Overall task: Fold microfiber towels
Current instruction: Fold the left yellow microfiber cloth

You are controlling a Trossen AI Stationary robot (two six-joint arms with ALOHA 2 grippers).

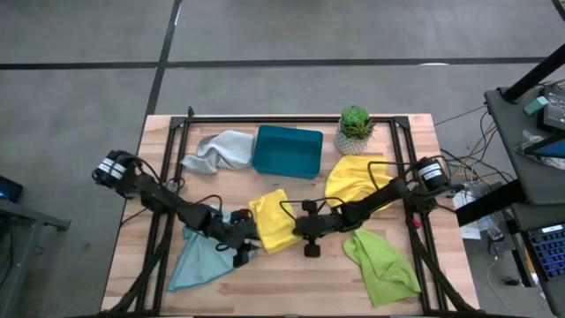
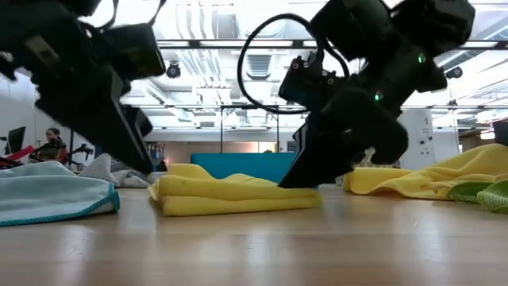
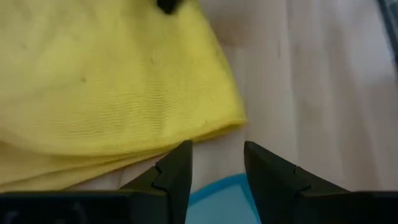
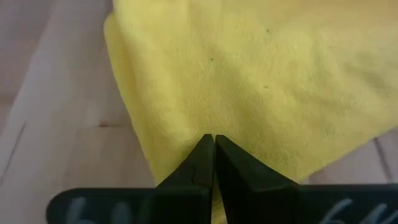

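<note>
A folded yellow towel (image 1: pixel 272 221) lies flat at the table's middle, in several layers in the low view (image 2: pixel 230 195). My left gripper (image 1: pixel 240 240) is open beside its left edge, over the light blue towel (image 1: pixel 199 256); its fingers (image 3: pixel 180 165) stand just short of the yellow towel's corner (image 3: pixel 233 118). My right gripper (image 1: pixel 305 231) is shut at the towel's right edge. A second yellow towel (image 1: pixel 357 181), a lime green towel (image 1: pixel 381 261) and a pale grey towel (image 1: pixel 219 150) lie crumpled on the table. My right gripper rests its shut fingertips (image 4: pixel 214 146) on the folded yellow towel near its right edge (image 4: pixel 186 124), slanting down from the table's right side. No cloth shows between the fingers. The towel lies flat on the table under them (image 2: pixel 298 184).
A teal tray (image 1: pixel 287 150) stands at the far middle, with a small potted plant (image 1: pixel 355 128) to its right. The black frame rails (image 1: pixel 291 117) run along the table's far and side edges. Bare wood (image 1: pixel 291 283) shows along the near edge.
</note>
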